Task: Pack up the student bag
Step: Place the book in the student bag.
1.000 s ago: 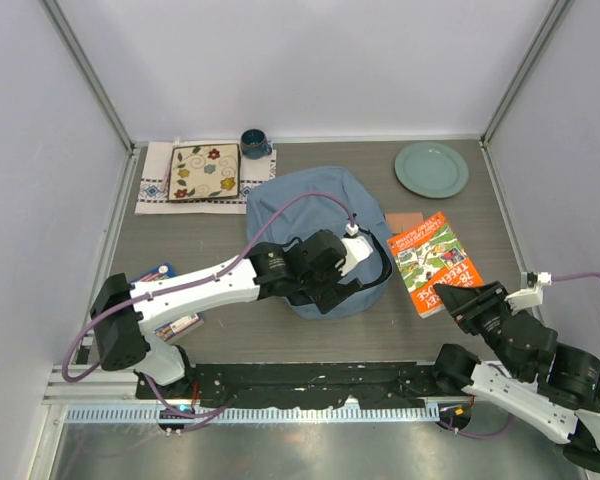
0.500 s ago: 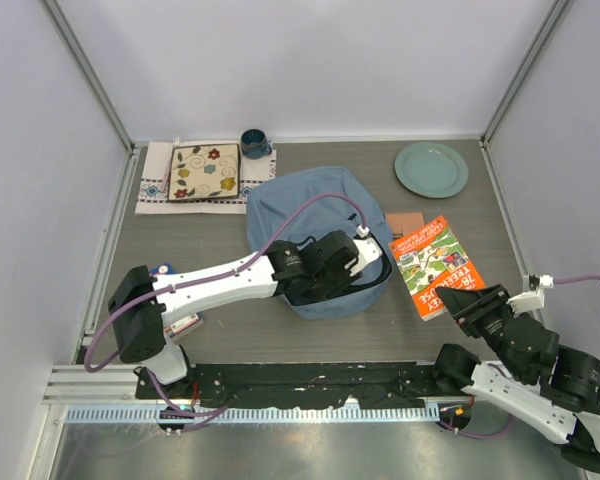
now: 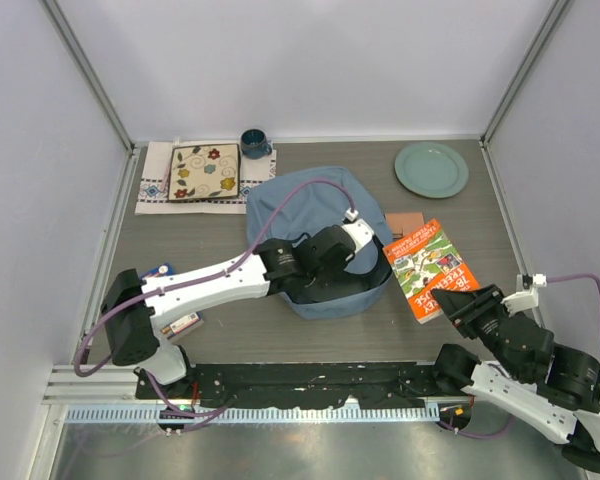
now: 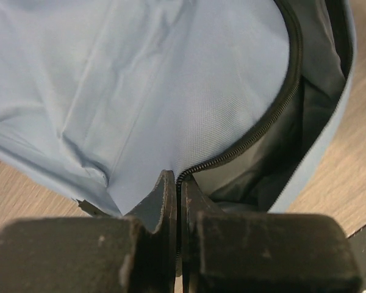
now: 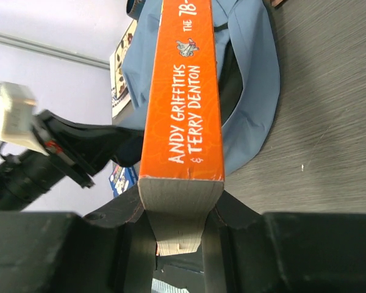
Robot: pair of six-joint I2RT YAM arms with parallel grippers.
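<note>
- The bag [image 3: 300, 205] is lying at the middle of the surface [image 3: 280, 325]. Its zip is gaping along the near right side, with the dark lining showing.
- The left pincer [image 4: 178, 180] was standing wide apart a second ago. It is now pressing together on the bag's zip edge, and the wrist view is showing the blue flap nipped between the tips.
- Judging by that, the hold on the flap is just being made. The mouth is not yet being pulled wide, so lifting it is probably the next job.
- The right pincer [image 5: 180, 210] is clamping the end of the orange book [image 3: 428, 262], as it was a second ago. The book is sitting just right of the bag, with its spine aiming at the opening.
- Whether the book is clearing the surface I cannot tell. It seems to be waiting for the mouth to open, so packing is only beginning.
- A small brown card [image 3: 405, 220] is lying between the bag and the book.
- Beyond the bag to the right, a green plate [image 3: 432, 169] is sitting well apart from it.
- Beyond the bag to the left, a dark mug [image 3: 255, 143] is standing near it, and a flowered tile [image 3: 204, 172] is resting on a cloth [image 3: 152, 185].
- Near left of the bag, a blue book is peeking out from under the left arm.
- The surface is showing a grey wood grain. White walls are closing it in on three sides, and a black rail [image 3: 310, 380] is running along the near edge.
</note>
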